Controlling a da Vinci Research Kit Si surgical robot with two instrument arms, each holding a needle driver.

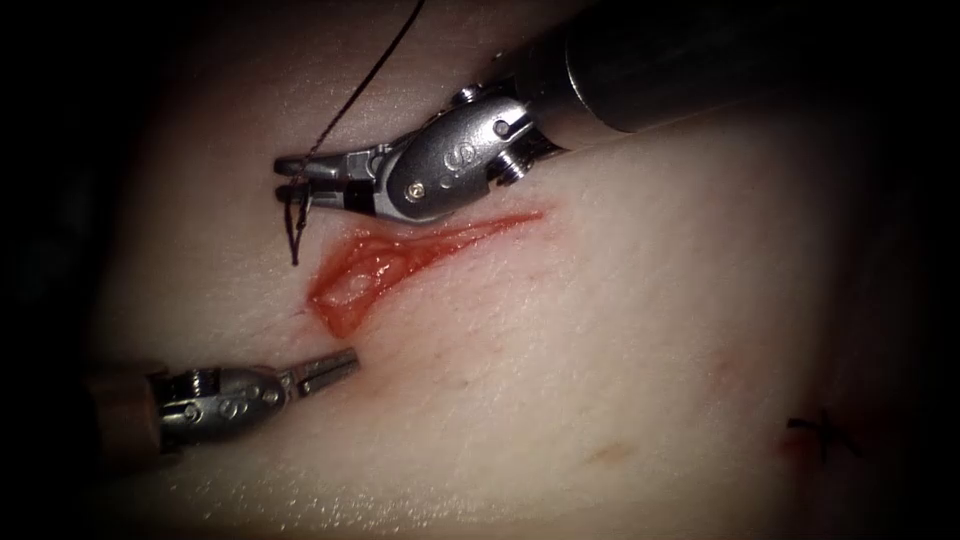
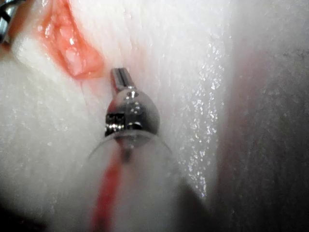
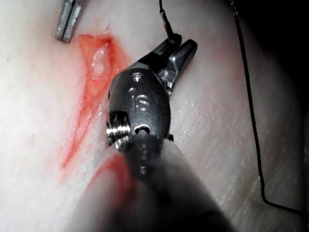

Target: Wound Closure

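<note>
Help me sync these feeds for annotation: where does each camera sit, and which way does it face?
Endoscope: above and in front, facing the cut; left end effector and right end effector, with thread, show.
Left wrist: along its shaft toward its end effector.
Right wrist: along its shaft toward its end effector.
All three share the cut.

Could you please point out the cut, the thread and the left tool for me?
cut point(image 1: 370, 270): endoscope view, its open red middle.
thread point(image 1: 370, 78): endoscope view, strand above right tool's jaws.
left tool point(image 1: 325, 371): endoscope view, its jaw tips.
</note>
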